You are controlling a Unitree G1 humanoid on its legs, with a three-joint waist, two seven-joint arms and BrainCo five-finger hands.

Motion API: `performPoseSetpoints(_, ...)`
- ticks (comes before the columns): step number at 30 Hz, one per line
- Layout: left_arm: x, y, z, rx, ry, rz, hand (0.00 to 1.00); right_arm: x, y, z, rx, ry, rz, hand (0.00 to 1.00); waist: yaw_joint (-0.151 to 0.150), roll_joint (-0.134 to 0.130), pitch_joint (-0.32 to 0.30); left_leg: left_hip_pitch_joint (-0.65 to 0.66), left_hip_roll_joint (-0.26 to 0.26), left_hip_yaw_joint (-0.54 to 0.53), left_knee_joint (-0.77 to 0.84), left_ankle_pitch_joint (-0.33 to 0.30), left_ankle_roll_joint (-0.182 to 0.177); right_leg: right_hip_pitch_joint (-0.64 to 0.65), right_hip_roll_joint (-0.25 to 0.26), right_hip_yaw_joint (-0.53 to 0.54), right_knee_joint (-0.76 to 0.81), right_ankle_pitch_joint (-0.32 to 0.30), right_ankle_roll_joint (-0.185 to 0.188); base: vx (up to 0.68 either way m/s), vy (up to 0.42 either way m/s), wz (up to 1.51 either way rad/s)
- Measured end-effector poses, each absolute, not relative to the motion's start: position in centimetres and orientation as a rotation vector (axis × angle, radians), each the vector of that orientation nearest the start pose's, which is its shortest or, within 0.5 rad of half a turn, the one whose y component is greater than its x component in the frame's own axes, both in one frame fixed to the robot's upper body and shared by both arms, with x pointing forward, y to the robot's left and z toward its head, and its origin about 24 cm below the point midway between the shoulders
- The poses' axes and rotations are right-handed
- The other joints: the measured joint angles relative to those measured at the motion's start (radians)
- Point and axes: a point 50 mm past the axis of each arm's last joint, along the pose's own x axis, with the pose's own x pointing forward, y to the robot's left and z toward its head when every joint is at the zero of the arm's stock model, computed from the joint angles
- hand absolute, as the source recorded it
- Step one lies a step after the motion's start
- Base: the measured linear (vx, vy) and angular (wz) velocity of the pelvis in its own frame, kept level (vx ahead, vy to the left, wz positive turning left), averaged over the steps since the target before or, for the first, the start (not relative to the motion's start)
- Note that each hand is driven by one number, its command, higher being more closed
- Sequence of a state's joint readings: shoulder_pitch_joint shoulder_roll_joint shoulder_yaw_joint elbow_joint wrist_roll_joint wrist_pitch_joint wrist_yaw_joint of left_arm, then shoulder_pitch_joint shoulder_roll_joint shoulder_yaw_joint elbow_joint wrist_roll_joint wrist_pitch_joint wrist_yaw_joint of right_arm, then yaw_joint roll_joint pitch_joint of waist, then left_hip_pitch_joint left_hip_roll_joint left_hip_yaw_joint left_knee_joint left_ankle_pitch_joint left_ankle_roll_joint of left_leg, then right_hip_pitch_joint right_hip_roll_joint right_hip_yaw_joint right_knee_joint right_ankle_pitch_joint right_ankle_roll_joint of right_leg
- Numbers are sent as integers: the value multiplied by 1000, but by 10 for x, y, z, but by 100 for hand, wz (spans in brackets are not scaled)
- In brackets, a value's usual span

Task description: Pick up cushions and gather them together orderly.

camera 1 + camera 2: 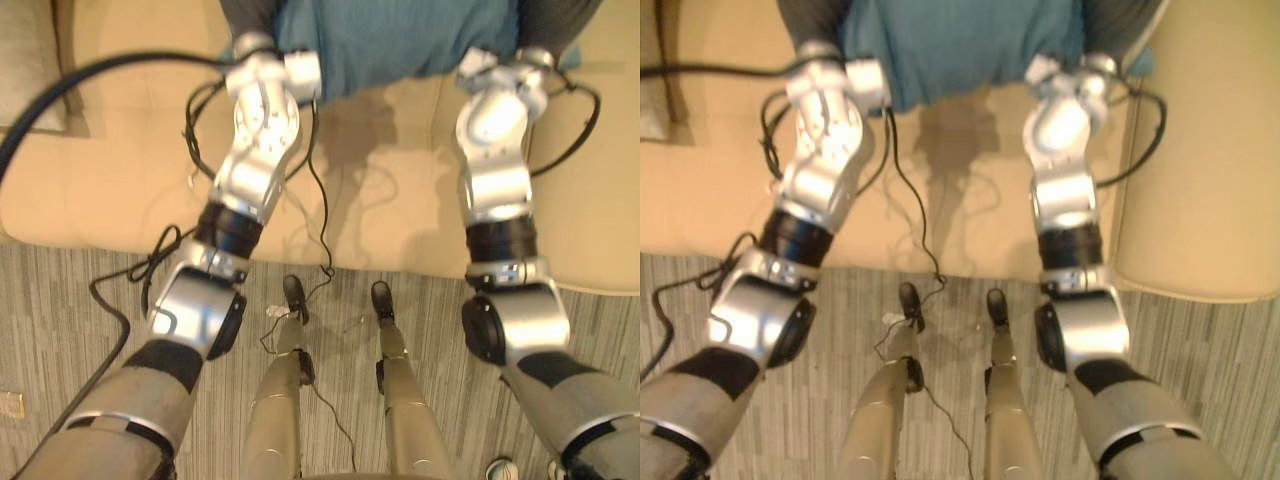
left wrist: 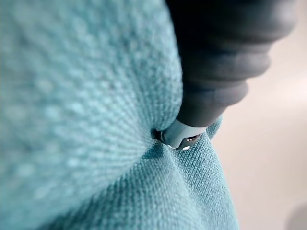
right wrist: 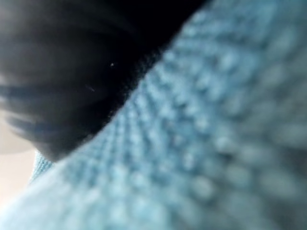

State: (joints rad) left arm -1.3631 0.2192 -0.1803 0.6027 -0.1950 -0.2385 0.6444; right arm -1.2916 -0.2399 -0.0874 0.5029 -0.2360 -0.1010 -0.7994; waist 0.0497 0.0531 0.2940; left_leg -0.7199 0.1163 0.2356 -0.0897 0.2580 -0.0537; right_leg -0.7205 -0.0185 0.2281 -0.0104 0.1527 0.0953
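Teal cushion (image 1: 400, 40): located at the far side of the beige sofa (image 1: 120, 130), about mid-width, over the seat. A shadow lies on the seat just near of its lower edge. The cushion is raised clear of the seat.

Left hand (image 1: 248, 14): placed against the cushion's left edge, arm reaching out across the seat from the near left. Its dark ribbed cover lies hard against the teal weave. In the left wrist view a silver part of the hand is sunk into a crease of the cloth, and the fabric puckers around it. Contact confirmed. This hand is nearly closed on the cloth.

Right hand (image 1: 555, 20): placed against the cushion's right edge, opposite the left hand, with the cushion between the two. In the right wrist view the dark cover sits directly against the teal weave. Open or closed: cannot be told.

Striped carpet (image 1: 80, 300) runs along the near side of the sofa.
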Motion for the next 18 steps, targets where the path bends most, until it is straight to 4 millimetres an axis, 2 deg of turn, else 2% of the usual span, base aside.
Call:
performPoseSetpoints(2, 357, 88, 392, -154, -965, 271, 0, 348, -152, 391, 28, -993, -763, 0, 1, 0, 2, -36, 1, -3, -12, 9, -2, -26, -1, -6, -25, 15, 0, -14, 36, 4)
performPoseSetpoints(4, 358, 89, 403, -182, -957, 292, 0, 349, -150, 398, 39, -976, -771, 0, 2, 0, 16, -51, 4, -5, -12, 9, -2, -35, -1, -10, -34, 18, -1, -2, 36, 3)
performPoseSetpoints(10, 368, 93, 401, -233, -872, 276, 0, 361, -154, 388, 137, -862, -739, 0, 7, 0, 20, -90, 16, -18, -11, 9, -2, -65, 4, -51, -35, 18, -1, 6, 32, 5)
performPoseSetpoints(13, 377, 91, 383, -268, -790, 265, 0, 371, -154, 371, 174, -778, -712, 0, 5, 0, 22, -88, 17, -22, -11, 9, -3, -65, 5, -55, -27, 18, -1, 3, 52, 0)
performPoseSetpoints(15, 387, 90, 353, -305, -694, 273, 0, 379, -151, 344, 189, -690, -686, 0, 5, -1, 22, -88, 17, -21, -2, 8, -3, -64, 5, -54, -20, 17, -1, -11, 46, -1)
performPoseSetpoints(16, 389, 90, 346, -313, -670, 275, 0, 381, -150, 337, 190, -671, -682, 0, 6, -1, 22, -88, 18, -22, 1, 8, -3, -64, 5, -54, -17, 17, -1, -25, 35, -3)
performPoseSetpoints(18, 398, 86, 299, -309, -535, 276, 0, 389, -147, 293, 196, -552, -655, 0, 8, -1, 22, -80, 28, -25, 19, 2, -11, -64, 16, -55, 14, 15, -2, -40, 24, -6)
